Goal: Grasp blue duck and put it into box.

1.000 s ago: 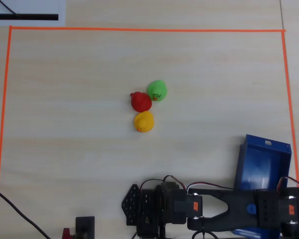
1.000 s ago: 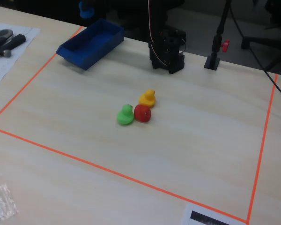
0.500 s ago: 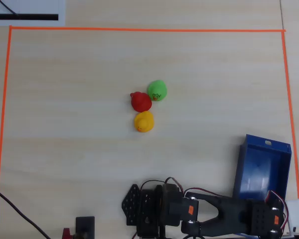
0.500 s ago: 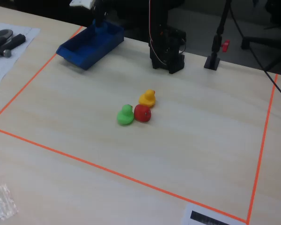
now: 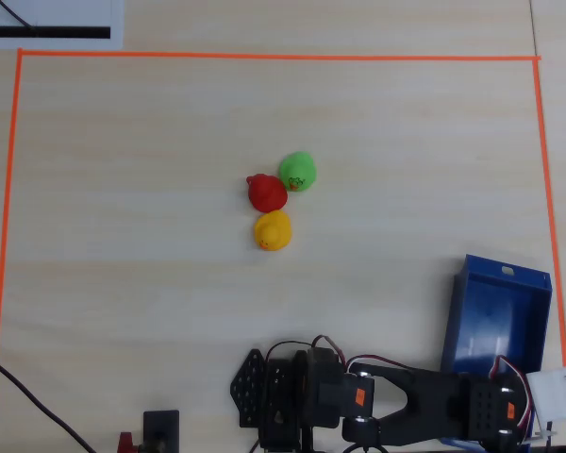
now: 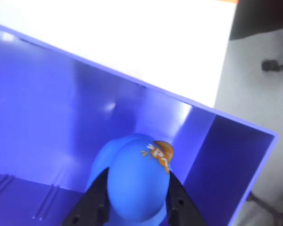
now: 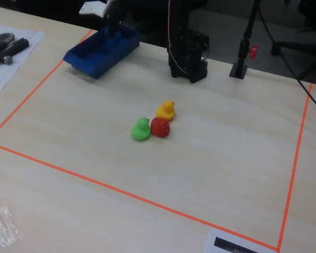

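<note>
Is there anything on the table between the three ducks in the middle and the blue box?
No. In the overhead view, only bare table lies between the yellow duck, its neighbours, and the blue box.

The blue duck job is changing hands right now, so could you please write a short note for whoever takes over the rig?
Gripper: shut on the blue duck, with a finger on each side, in the wrist view.
Position: the duck is held inside the box, near one end wall; whether it touches the floor cannot be told.
Done: pickup and carry to the box.
Left: open the gripper, then lift the arm clear.
The green duck, red duck and yellow duck sit clustered mid-table.
</note>
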